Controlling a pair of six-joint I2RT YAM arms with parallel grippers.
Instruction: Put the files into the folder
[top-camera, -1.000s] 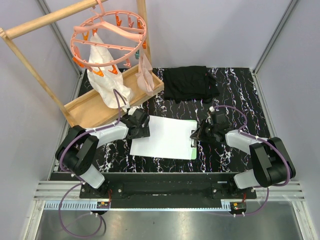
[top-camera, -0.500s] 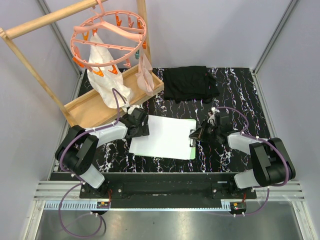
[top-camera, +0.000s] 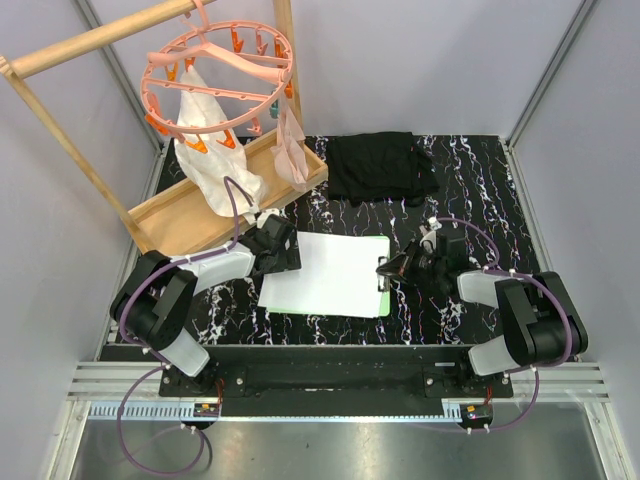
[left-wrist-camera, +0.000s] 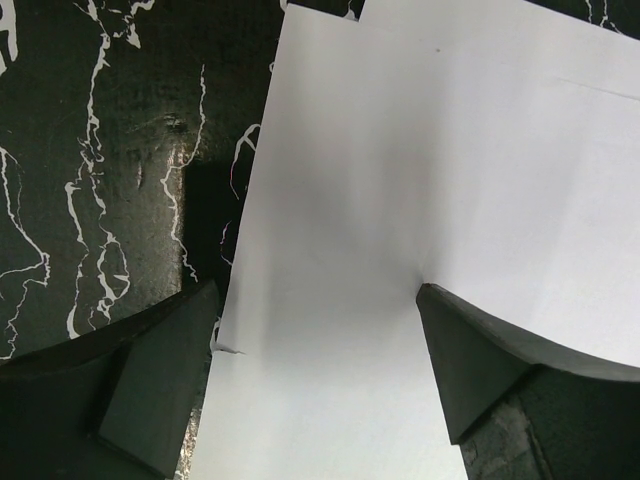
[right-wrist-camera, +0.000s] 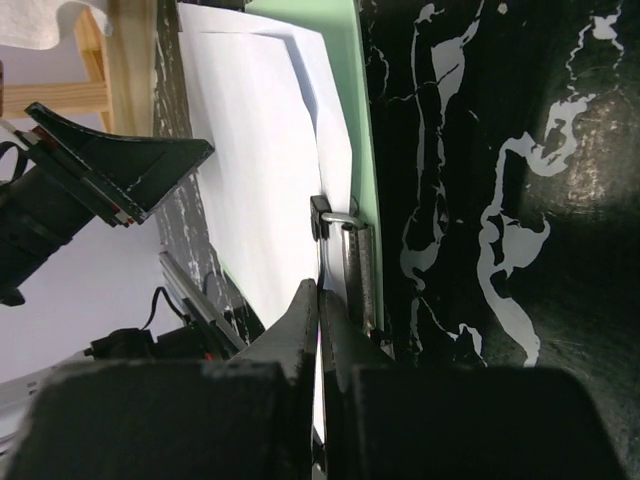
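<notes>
Quick look at my setup: my left pincer (left-wrist-camera: 315, 298) is spread wide open at the folder's (right-wrist-camera: 352, 110) left side. One finger (left-wrist-camera: 150, 385) sits low over the bare black surface and the other (left-wrist-camera: 470, 365) rests on the white sheets, so the paper edge runs between them without being squeezed. My right pincer (right-wrist-camera: 318, 292) is on the folder's right edge with its tips pressed together, right up against the little black clip (right-wrist-camera: 322, 214). I honestly can't tell if anything is pinched in there, only a thin pale sliver shows between the tips. The files (top-camera: 328, 272) lie flat on top of the folder, a bit skewed, covering nearly all of it, so just a mint-green strip peeks out along the right and front edges and far corner. From the wrist views the sheets look blank and a little fanned out at the corners. Everything's on a black marble-look surface (top-camera: 470, 190) with white veins. A folded black cloth (top-camera: 380, 165) sits behind the folder. A wooden tray (top-camera: 180, 222) is off behind and to the left of the folder, with a pink round peg hanger (top-camera: 215, 62) above it holding a couple of pale cloths. Plain grey walls box it all in.
</notes>
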